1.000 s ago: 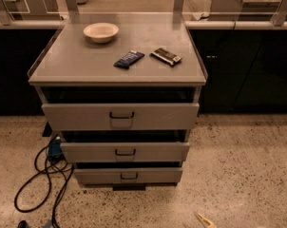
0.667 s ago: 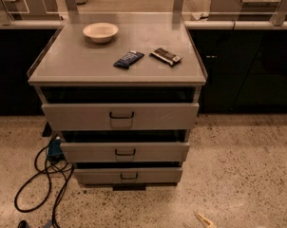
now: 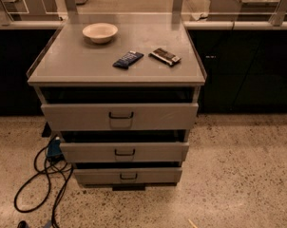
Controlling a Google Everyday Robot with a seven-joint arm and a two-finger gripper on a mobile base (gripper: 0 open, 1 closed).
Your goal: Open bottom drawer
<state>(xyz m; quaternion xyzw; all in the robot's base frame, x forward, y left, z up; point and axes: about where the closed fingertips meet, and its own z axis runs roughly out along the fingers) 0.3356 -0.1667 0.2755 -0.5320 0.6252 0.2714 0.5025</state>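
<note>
Speckled terrazzo floor (image 3: 243, 175) all around, dark counter fronts (image 3: 248, 70) behind. Centre stage, the grey three-drawer cabinet (image 3: 34, 87): the tall top drawer (image 3: 157, 116), the middle drawer (image 3: 153, 152), and lowest of all the bottom drawer (image 3: 153, 175), its flat grey front with a small dark wire handle (image 3: 128, 176) set just back of the one above. A looping black cable (image 3: 36, 175) lies left of it. On the tabletop (image 3: 86, 65): a cream bowl (image 3: 100, 32), a dark blue packet (image 3: 128, 59) and a brown-black packet (image 3: 165, 56), their print unreadable. The gripper is almost out of shot; its state cannot be told.

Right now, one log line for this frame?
lowest grey bottom drawer with dark wire handle: untouched | gripper: tip just in view | pull: not yet begun
</note>
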